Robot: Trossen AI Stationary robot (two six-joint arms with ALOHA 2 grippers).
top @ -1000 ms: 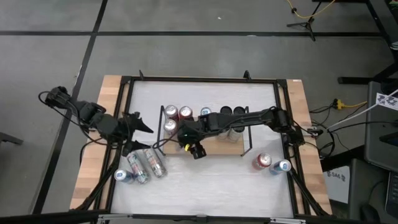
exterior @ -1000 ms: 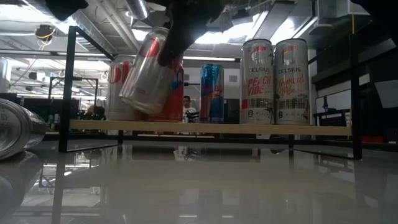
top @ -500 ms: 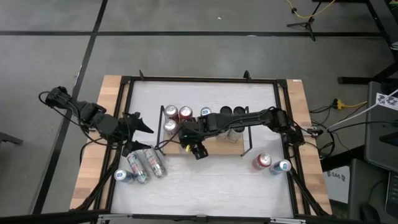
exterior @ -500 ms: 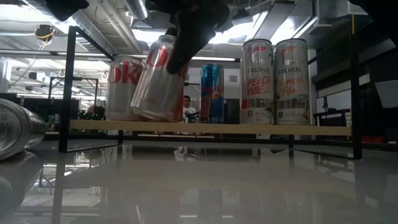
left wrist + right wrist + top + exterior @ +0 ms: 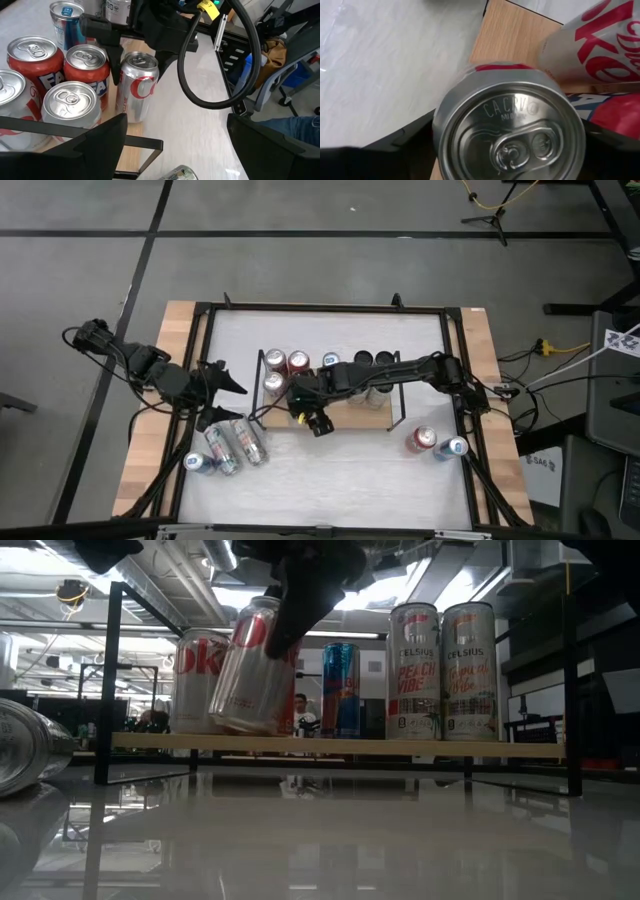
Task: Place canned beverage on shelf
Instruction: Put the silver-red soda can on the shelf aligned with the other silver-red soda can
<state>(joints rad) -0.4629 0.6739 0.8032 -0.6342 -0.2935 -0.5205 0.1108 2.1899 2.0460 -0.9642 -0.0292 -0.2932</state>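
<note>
Here the right gripper (image 5: 290, 600) has its fingers either side of a silver-and-red Diet Coke can (image 5: 248, 670); whether they pinch it or have slackened, I cannot tell. The can's long axis leans, top toward the fingers, bottom edge resting on the small light-brown wooden shelf with black end rails (image 5: 330, 747), near the front edge beside the other silver Coke can (image 5: 196, 680). Righting it falls to this arm; the left gripper (image 5: 222, 377) waits, fingers spread, off the shelf's left end over the white worktop (image 5: 340, 470). Compared with a second ago, the can has come lower onto the board and leans less.
</note>
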